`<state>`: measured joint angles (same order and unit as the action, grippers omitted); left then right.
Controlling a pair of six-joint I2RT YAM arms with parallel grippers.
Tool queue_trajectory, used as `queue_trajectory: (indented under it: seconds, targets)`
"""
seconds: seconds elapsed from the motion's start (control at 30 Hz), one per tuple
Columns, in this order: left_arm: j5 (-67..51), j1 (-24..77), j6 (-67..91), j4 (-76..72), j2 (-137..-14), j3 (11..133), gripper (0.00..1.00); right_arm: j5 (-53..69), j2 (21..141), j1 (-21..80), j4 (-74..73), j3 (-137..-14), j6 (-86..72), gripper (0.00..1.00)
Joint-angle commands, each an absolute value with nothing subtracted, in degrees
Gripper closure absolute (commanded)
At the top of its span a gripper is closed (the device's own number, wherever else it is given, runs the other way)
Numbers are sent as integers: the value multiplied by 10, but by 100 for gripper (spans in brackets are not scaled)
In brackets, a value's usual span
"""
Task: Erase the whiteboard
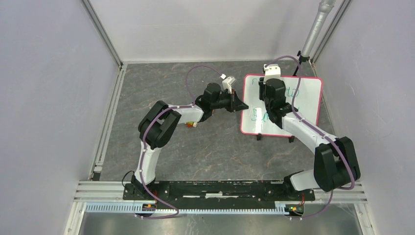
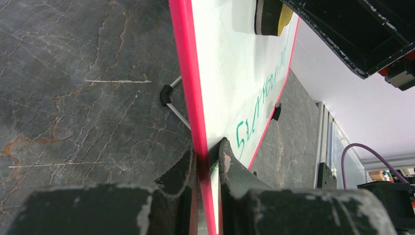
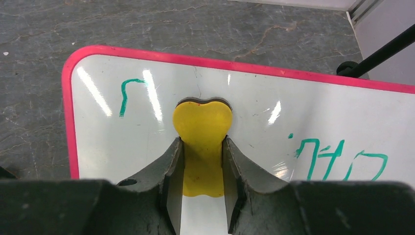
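The whiteboard (image 1: 303,98), white with a pink-red frame and green writing, stands tilted on black feet at the right of the table. My left gripper (image 1: 243,106) is shut on its left edge; in the left wrist view the pink frame (image 2: 188,88) runs between the two fingers (image 2: 230,166). My right gripper (image 1: 270,82) is shut on a yellow eraser (image 3: 202,125) and presses it on the board's upper left part (image 3: 122,142). Green marks (image 3: 342,159) lie to the right of the eraser, and one short mark (image 3: 128,90) to its left. The eraser also shows in the left wrist view (image 2: 274,17).
Grey walls close in the cell on the left, back and right. A grey pole (image 1: 315,27) stands by the board's far right corner. A metal rail (image 1: 220,188) with both arm bases runs along the near edge. The board's wire stand (image 2: 173,103) sticks out behind it.
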<state>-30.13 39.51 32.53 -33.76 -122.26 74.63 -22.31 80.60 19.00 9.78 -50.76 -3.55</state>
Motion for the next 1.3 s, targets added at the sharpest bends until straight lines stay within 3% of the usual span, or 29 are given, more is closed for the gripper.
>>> queue_trajectory:
  seconds: [0.0, 0.3, 0.53, 0.7, 1.03, 1.2, 1.27]
  targets:
    - [-202, 395, 244, -237, -1235, 759, 98, -218, 820, 205, 70, -513, -30, 65]
    - [-197, 380, 224, -210, -1262, 780, 98, -222, 900, 270, 55, -616, -32, 65]
    - [-201, 367, 242, -215, -1273, 790, 98, -244, 930, 264, 40, -664, -29, 64]
    - [-202, 367, 241, -213, -1274, 791, 98, -258, 903, 213, 39, -629, -24, 62]
    - [-197, 369, 240, -222, -1270, 781, 98, -201, 849, 189, 1, -615, -5, 23]
    - [-196, 371, 239, -222, -1269, 781, 98, -160, 823, 189, 1, -604, -13, 22]
    - [-197, 370, 239, -222, -1270, 781, 98, -152, 828, 189, 3, -607, -16, 27]
